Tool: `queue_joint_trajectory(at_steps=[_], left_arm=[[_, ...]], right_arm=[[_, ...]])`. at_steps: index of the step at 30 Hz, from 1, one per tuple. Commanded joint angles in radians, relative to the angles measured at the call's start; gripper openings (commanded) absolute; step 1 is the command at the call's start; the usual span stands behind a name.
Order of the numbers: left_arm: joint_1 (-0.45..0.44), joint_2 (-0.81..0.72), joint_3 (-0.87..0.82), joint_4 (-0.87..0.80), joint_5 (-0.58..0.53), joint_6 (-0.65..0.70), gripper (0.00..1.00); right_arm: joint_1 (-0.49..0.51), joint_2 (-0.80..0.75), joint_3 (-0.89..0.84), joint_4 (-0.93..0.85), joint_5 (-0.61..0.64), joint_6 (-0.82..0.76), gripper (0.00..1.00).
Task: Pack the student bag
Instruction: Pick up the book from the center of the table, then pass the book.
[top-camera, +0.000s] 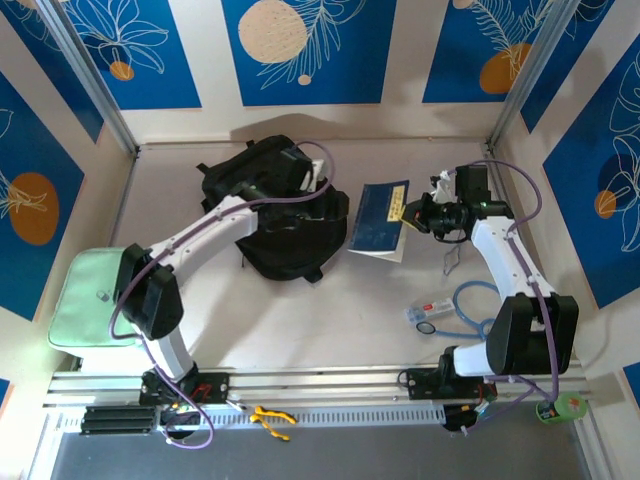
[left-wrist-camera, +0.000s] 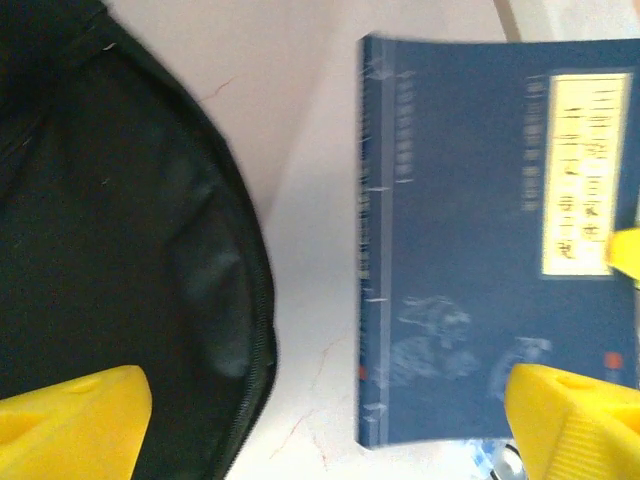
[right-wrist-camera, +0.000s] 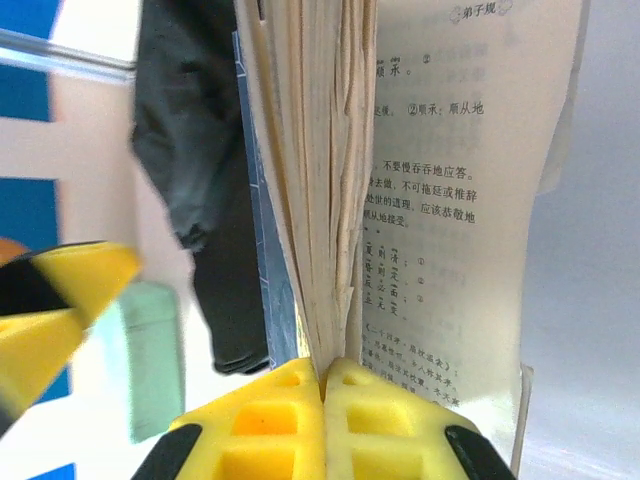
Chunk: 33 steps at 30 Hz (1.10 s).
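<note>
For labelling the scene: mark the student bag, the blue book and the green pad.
student bag (top-camera: 295, 245), top view, lower black fabric body.
blue book (left-wrist-camera: 460, 250), left wrist view, middle of the cover.
green pad (top-camera: 85, 300), top view, its centre.

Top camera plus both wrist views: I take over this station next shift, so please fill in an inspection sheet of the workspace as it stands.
Surface: pale table, no damage seen.
Job's things: black backpack lying just left of centre; blue book to its right, a gap between them.
Clutter: green pad at the left edge; small clear item by the right arm, too small to tell.
Grippers: left gripper, jaws open above the backpack's edge and the book; right gripper, jaws shut on the book's pages.
Cables: purple cables along both arms; blue cable coiled on the table.
Surroundings: blue leaf-print wall panels.
</note>
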Motion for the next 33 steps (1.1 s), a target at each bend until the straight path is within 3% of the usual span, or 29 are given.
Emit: queue_joint_trajectory(at_steps=[1, 4, 11, 19, 23, 30, 32, 33], left_arm=[[0.043, -0.055, -0.108, 0.209, 0.188, -0.116, 0.92], [0.063, -0.071, -0.176, 0.324, 0.243, -0.165, 0.93], [0.089, -0.047, -0.219, 0.465, 0.35, -0.246, 0.82], [0.097, -0.016, -0.207, 0.515, 0.401, -0.269, 0.67], [0.104, -0.004, -0.207, 0.546, 0.413, -0.284, 0.53], [0.113, 0.016, -0.201, 0.524, 0.4, -0.287, 0.15], [0.12, 0.01, -0.204, 0.522, 0.385, -0.295, 0.04], [0.126, 0.002, -0.208, 0.523, 0.376, -0.3, 0.0]], right_arm=[[0.009, -0.013, -0.009, 0.145, -0.238, 0.073, 0.0], [0.031, 0.002, -0.019, 0.225, -0.304, 0.118, 0.0], [0.071, 0.039, -0.006, 0.26, -0.367, 0.124, 0.0], [0.073, 0.058, 0.003, 0.245, -0.382, 0.105, 0.0], [0.075, 0.084, 0.002, 0.219, -0.366, 0.081, 0.0], [0.072, 0.121, -0.019, 0.211, -0.324, 0.08, 0.0], [0.07, 0.119, -0.026, 0.211, -0.292, 0.104, 0.1], [0.07, 0.114, -0.033, 0.212, -0.263, 0.122, 0.22]])
